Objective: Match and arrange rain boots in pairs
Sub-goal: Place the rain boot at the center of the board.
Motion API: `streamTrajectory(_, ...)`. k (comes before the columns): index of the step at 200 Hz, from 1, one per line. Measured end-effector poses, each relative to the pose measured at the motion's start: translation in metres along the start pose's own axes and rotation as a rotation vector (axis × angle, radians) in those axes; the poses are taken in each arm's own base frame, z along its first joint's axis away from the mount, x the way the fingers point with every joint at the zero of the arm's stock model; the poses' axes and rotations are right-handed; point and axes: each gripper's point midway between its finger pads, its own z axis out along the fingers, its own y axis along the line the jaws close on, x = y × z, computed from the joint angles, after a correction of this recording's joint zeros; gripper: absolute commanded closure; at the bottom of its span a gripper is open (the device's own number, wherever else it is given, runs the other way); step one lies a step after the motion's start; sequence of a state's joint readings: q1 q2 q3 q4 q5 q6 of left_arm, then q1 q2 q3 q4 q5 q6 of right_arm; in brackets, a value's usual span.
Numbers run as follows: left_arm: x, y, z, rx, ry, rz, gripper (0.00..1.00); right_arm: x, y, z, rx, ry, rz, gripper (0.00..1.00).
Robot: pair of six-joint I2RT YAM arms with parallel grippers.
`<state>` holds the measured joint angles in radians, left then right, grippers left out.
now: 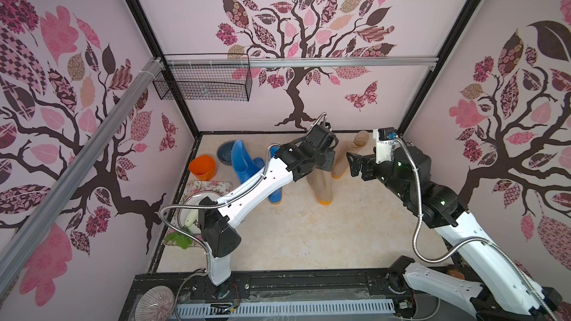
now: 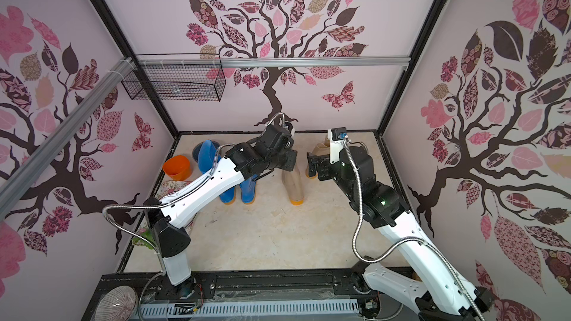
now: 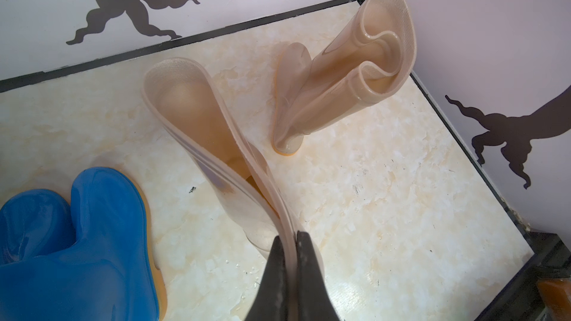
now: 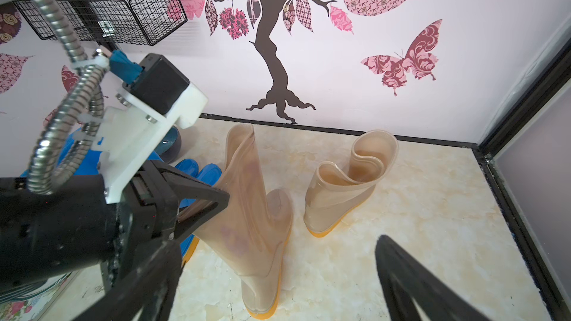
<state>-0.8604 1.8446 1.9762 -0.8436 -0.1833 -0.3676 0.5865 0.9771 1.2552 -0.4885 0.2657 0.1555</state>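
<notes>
Grip: left tool [image 3: 293,236] pinches tan boot [image 3: 213,162] rim | right tool [image 1: 353,164] agape | blue boots [image 3: 77,242] beside | orange cup [image 1: 202,166] apart

The boot pair [image 1: 242,162] stands left of the middle boot [image 1: 320,186]; corner boot [image 1: 341,162] behind-right.

Your left arm [image 1: 256,180] and right arm [image 1: 460,226] are built alike: long white shell links dotted with small round holes, joined by bulky black joint housings. You'll see a ribbed steel conduit [image 1: 419,205] looping along each arm, held by white zip ties. At the wrist, a white bracket [image 4: 139,125] with silver screws carries a black camera block [image 4: 160,84] and a blue plug [image 4: 123,66]. Green lights [image 1: 442,202] glow on your right arm's joints. The jaws are matte black wedges.
</notes>
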Motion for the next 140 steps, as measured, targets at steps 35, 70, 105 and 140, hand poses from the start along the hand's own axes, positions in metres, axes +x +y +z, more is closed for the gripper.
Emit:
streamTrajectory(35,0.009,0.001,-0.002,0.01,0.01,0.021,1.0,0.0,-0.001,0.001,0.006,0.0,-0.002,0.01)
streamTrajectory(70,0.021,-0.003,0.004,0.015,0.027,0.062,1.0,0.002,-0.001,0.005,0.014,0.007,-0.004,0.01)
streamTrajectory(105,0.032,-0.004,0.004,0.016,0.04,0.082,1.0,0.001,-0.002,0.006,0.017,0.005,-0.004,0.01)
streamTrajectory(140,0.031,-0.003,0.002,0.015,0.03,0.083,1.0,0.004,-0.003,0.01,0.03,0.016,-0.006,0.01)
